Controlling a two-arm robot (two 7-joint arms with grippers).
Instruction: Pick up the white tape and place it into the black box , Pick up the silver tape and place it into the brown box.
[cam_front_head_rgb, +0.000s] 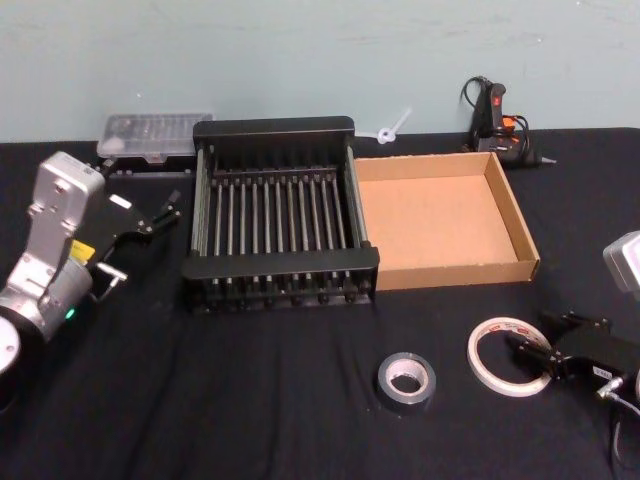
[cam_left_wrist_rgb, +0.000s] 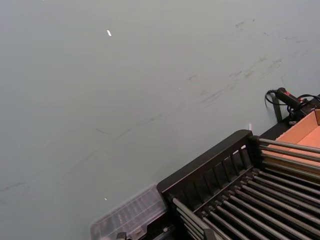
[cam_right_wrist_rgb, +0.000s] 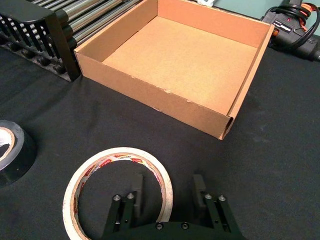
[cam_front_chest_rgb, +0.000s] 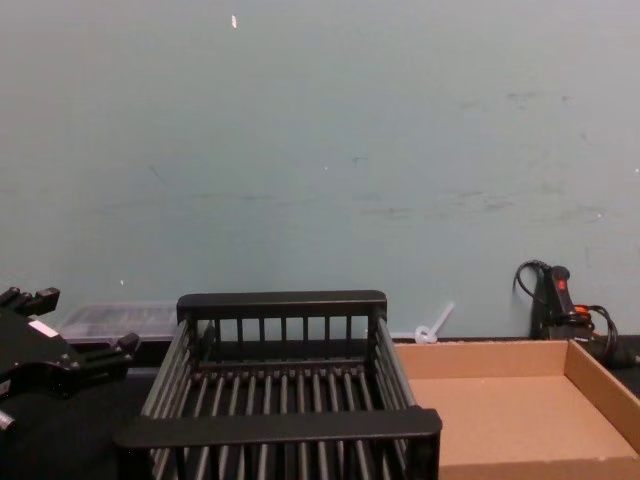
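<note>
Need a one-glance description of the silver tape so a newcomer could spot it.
Start at the black box in the middle of the table, then look nearer the robot, at the black cloth by the crate's right corner. The silver tape lies flat there: a small, thick grey roll, unlike the wide, thin white tape at its right by the right gripper.

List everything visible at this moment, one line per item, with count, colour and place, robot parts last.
white tape: one, whitish ring, near right of table, right gripper straddling its rim.
silver tape: one, grey, near centre, left of the white tape.
black box: one, black slatted crate, centre.
brown box: one, tan cardboard, against the crate's right side.
clear plastic case: one, far left, beside the crate's back-left corner.
glue gun: one, black with orange, far right by the wall.
left gripper: open, raised left of the crate.
right gripper: open, one finger inside the white tape.
</note>
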